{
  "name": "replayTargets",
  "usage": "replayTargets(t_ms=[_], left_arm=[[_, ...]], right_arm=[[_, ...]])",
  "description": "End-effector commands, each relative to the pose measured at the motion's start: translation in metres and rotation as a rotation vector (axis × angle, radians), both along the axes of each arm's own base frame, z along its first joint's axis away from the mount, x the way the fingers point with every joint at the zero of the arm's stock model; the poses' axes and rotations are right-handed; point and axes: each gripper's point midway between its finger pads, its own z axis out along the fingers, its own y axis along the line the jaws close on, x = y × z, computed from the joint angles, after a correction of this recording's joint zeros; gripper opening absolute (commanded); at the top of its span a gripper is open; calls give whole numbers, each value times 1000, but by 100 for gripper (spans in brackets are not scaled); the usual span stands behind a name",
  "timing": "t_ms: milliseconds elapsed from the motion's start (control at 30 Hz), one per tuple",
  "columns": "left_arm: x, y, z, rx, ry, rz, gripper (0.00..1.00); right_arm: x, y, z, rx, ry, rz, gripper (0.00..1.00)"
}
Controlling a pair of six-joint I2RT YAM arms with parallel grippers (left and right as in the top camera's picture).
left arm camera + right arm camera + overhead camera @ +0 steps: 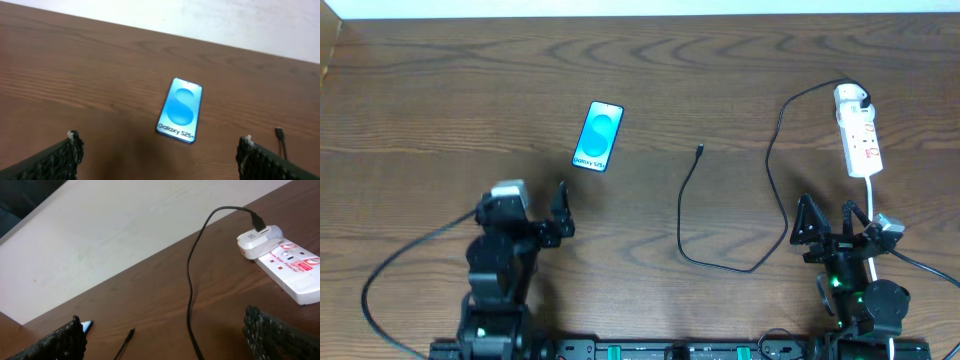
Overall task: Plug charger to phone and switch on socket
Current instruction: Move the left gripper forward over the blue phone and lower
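The phone [598, 137] lies face up on the brown table, blue screen lit; it also shows in the left wrist view [180, 110]. The black charger cable [772, 150] runs from its white plug [850, 97], seated in the white socket strip [861, 140], in a loop to its connector tip [700, 151]. My left gripper [561, 208] is open and empty, below and left of the phone. My right gripper [828, 225] is open and empty, below the strip. In the right wrist view the plug [257, 240], strip [295, 270], cable [190, 290] and tip [131, 332] show.
The strip's white cord [872, 205] runs down past my right gripper. The table's far edge meets a white wall [115, 235]. A black cable [400, 262] trails from the left arm's wrist.
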Motion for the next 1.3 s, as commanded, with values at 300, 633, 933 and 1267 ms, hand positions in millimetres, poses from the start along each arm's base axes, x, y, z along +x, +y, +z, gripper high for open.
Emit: replayTargets(t_ms=[300,633,933,1267], left_arm=[[52,-34,23,-48,210,-175,99],[92,-40,32,-37,432,-211,98],[126,-46,36,-38,606,-221,99],[152,-67,28,9,816,-283,99]], right_arm=[[0,2,-1,-14,3,11,99],[0,2,-1,-14,3,11,99],[0,2,-1,-14,3,11,99],[0,2,-1,-13,3,11,99]])
